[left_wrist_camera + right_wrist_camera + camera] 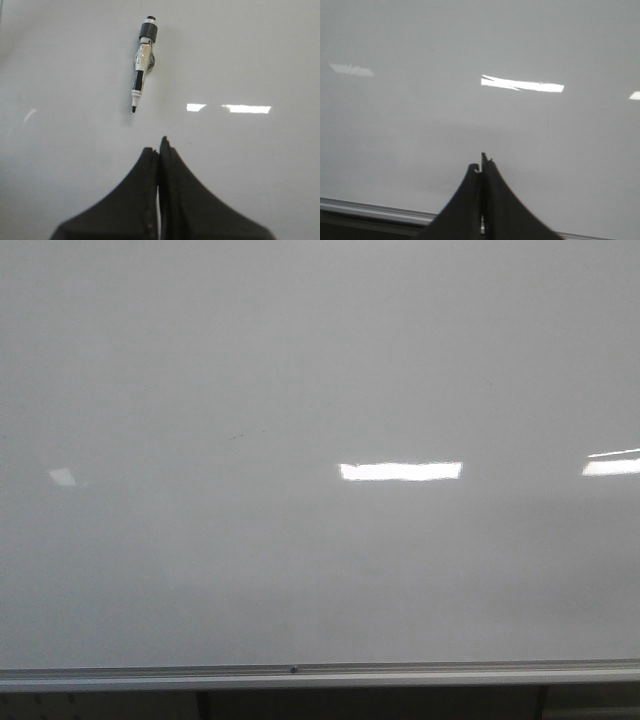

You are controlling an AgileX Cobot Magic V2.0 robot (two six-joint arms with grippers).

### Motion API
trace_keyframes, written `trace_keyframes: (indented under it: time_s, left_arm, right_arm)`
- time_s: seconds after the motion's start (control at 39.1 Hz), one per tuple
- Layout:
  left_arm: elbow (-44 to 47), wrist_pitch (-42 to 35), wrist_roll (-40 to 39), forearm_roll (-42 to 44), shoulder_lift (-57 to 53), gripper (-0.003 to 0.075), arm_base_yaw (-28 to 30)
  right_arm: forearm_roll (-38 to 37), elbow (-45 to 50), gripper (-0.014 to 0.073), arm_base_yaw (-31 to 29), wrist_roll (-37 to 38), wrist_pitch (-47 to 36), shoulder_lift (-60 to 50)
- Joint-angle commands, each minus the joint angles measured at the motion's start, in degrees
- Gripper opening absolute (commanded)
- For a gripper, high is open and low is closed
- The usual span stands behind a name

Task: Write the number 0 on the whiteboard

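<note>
The whiteboard (pixel 300 360) is a glossy pale grey board filling the front view, with a silver frame strip (pixel 300 675) along its lower edge. No drawn 0 shows on it. Neither gripper shows in the front view. In the left wrist view a marker (pixel 142 62) with a black cap end and black tip lies on the board (pixel 250 50), tip toward my left gripper (pixel 160 145), which is shut and empty, short of the marker. In the right wrist view my right gripper (pixel 482 162) is shut and empty over the board (pixel 470 40) near its frame strip (pixel 370 210).
Bright white rectangular light reflections (pixel 400 471) lie on the board in all views. A dark gap below the frame strip (pixel 400 705) shows at the board's lower edge.
</note>
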Motion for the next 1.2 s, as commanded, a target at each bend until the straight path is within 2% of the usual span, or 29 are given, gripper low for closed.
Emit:
trace_keyframes:
  time_s: [0.0,0.18,0.33,0.41,0.59,0.79,0.95,1.1,1.18]
  left_arm:
    - [1.3,-5.3,-0.3,-0.1,-1.1,-0.0020,-0.4]
    - [1.3,-8.2,-0.3,-0.2,-1.1,-0.0020,-0.4]
    - [0.9,-17.4,-0.7,-0.3,-1.1,-0.0020,-0.4]
    - [-1.2,-19.2,-0.7,-0.3,-1.0,-0.0020,-0.4]
    - [-12.0,-8.8,-0.3,1.2,1.4,-0.0019,-0.4]
    - [-21.4,1.9,-0.3,4.2,12.1,-0.0019,-0.4]
    - [-23.9,2.3,-0.3,4.8,19.5,-0.0020,-0.4]
    - [-24.0,1.8,-0.3,4.8,20.6,-0.0015,-0.4]
    - [-24.0,1.8,-0.3,4.8,20.6,0.0034,-0.4]
  right_arm:
    - [-0.5,0.0,-0.0068,0.1,-0.1,-6.1,-0.9]
    - [-0.3,-0.3,-0.0068,0.1,-0.1,-10.5,-0.9]
    - [2.0,-4.2,-0.0067,0.1,-0.1,-9.8,-0.9]
    - [3.0,-7.8,-0.0067,0.1,-0.1,-7.7,-0.8]
    - [3.1,-18.5,-0.0067,0.1,-0.1,1.0,3.1]
    - [3.1,-28.0,-0.0067,0.1,-0.1,5.9,14.3]
    - [3.1,-30.7,-0.0067,0.1,-0.1,6.0,21.7]
    - [3.1,-30.8,-0.0062,0.1,-0.1,6.3,23.6]
    - [3.1,-30.8,-0.0017,0.1,-0.1,6.4,23.5]
